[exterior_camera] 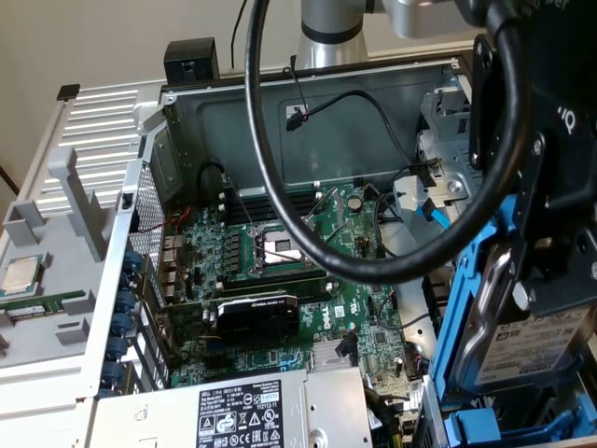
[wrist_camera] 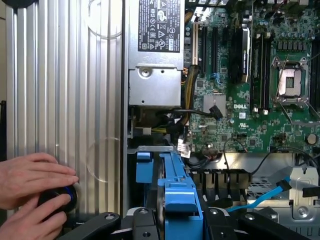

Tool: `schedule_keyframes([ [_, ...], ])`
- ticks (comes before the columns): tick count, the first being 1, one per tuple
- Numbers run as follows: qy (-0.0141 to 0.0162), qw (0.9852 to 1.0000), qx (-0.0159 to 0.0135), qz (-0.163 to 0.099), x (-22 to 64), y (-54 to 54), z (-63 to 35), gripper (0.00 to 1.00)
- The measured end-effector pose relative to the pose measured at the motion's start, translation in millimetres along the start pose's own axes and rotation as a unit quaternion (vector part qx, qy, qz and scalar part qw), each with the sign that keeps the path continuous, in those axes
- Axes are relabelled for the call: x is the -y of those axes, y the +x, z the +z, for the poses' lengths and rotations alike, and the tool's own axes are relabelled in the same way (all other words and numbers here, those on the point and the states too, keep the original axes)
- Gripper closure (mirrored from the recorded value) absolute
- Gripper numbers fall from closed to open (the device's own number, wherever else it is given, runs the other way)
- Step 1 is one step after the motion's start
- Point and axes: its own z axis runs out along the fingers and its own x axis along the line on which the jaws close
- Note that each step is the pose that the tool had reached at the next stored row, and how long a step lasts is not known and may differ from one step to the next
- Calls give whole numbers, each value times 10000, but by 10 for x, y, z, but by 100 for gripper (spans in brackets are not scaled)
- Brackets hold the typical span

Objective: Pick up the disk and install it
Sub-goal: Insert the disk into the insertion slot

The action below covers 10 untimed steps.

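The disk (exterior_camera: 536, 359) is a silver drive with a white barcode label, clipped in a blue plastic carrier (exterior_camera: 471, 280). It hangs on edge at the exterior view's right, above the lower right corner of the open computer case. My gripper (exterior_camera: 560, 299) is shut on the disk from above. In the wrist view the blue carrier (wrist_camera: 182, 200) sits between my two black fingers (wrist_camera: 145, 225), just over the blue drive bay rails (wrist_camera: 145, 167).
The green motherboard (exterior_camera: 280, 271) lies inside the case beside the grey power supply box (exterior_camera: 233, 415). A thick black cable (exterior_camera: 280, 196) loops in front. A small silver CPU chip (exterior_camera: 20, 273) rests outside the case. A person's hands (wrist_camera: 30, 185) hold a black knob on the ribbed panel.
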Motion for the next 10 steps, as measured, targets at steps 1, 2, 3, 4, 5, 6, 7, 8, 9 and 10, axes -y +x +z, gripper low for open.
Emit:
schedule_keyframes([
  [1, 0, 10000, 0, 0, 0, 0, 0, 63],
  [2, 0, 10000, -1, 0, 0, 0, 0, 63],
  [3, 3, 10000, -1, 0, 0, 0, 0, 63],
  [4, 4, 10000, 0, 0, 0, 0, -2, 63],
  [5, 4, 10000, -2, -1, 0, 1, -5, 63],
  [6, 4, 10000, -1, -1, 0, 1, -6, 63],
  [7, 5, 10000, -1, 0, -1, 3, -9, 63],
  [8, 6, 10000, -1, 0, -1, 3, -11, 63],
  [9, 8, 10000, 0, 0, -2, 3, -11, 63],
  [10, 10, 10000, 0, 0, -3, 3, -11, 63],
])
